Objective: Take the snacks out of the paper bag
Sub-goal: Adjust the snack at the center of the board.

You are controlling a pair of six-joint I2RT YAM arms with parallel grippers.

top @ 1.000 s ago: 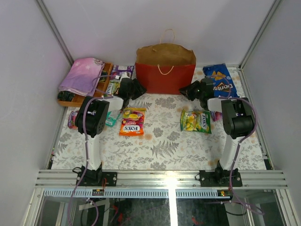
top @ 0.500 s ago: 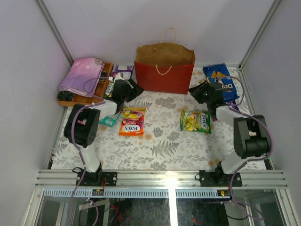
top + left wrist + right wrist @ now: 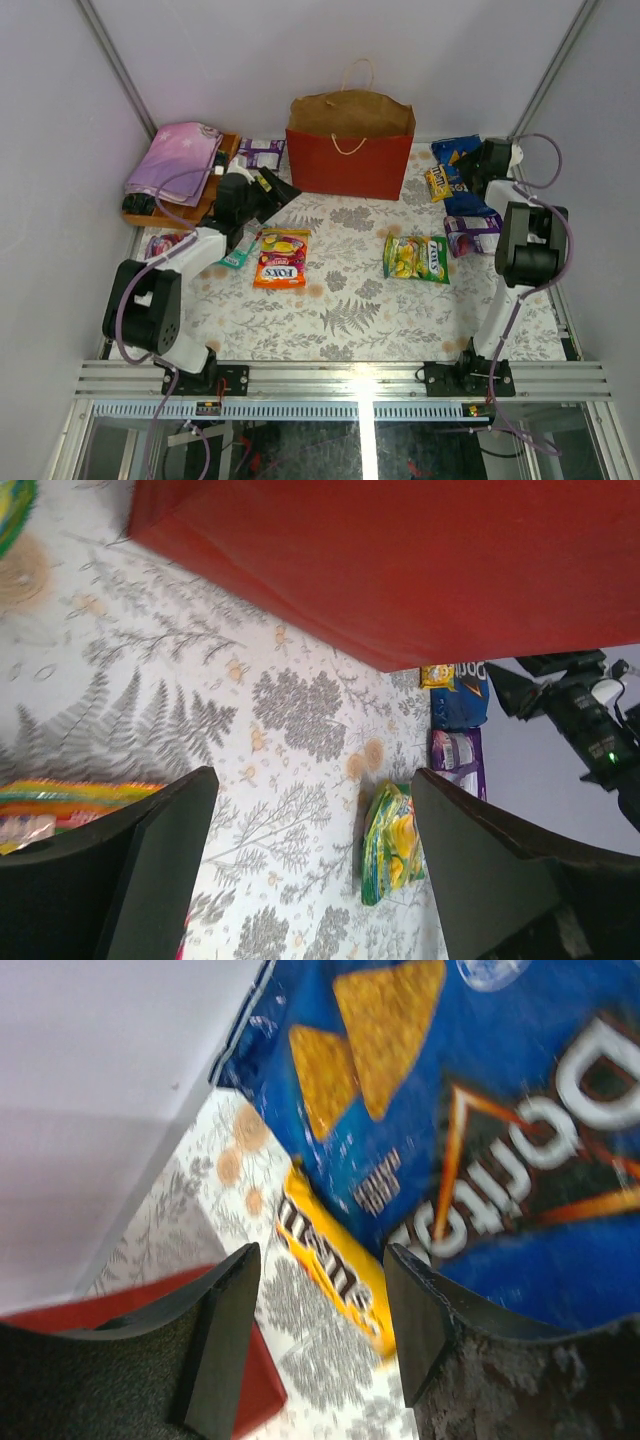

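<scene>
The red paper bag (image 3: 350,165) stands upright at the back centre, its red side filling the top of the left wrist view (image 3: 400,560). Snacks lie around it: blue Doritos bag (image 3: 453,150) (image 3: 480,1110), yellow M&M's packet (image 3: 437,183) (image 3: 335,1260), purple-white pack (image 3: 470,232), yellow-green candy bag (image 3: 417,258) (image 3: 390,845), orange Fox's bag (image 3: 281,260), teal pouch (image 3: 238,253). My left gripper (image 3: 272,190) (image 3: 315,810) is open and empty, left of the bag. My right gripper (image 3: 462,172) (image 3: 320,1310) is open above the M&M's packet, holding nothing.
A pink-purple folded cloth (image 3: 175,160) rests on a wooden tray (image 3: 165,212) at the back left, with another purple-white pack (image 3: 262,152) beside it. White walls close in the table on three sides; the right arm (image 3: 580,710) stands near the right wall.
Both grippers have opened wider and drawn away from the bag. The right one swung back-right over the Doritos bag, and a yellow M&M's packet now shows beside it. The left arm shifted left.
</scene>
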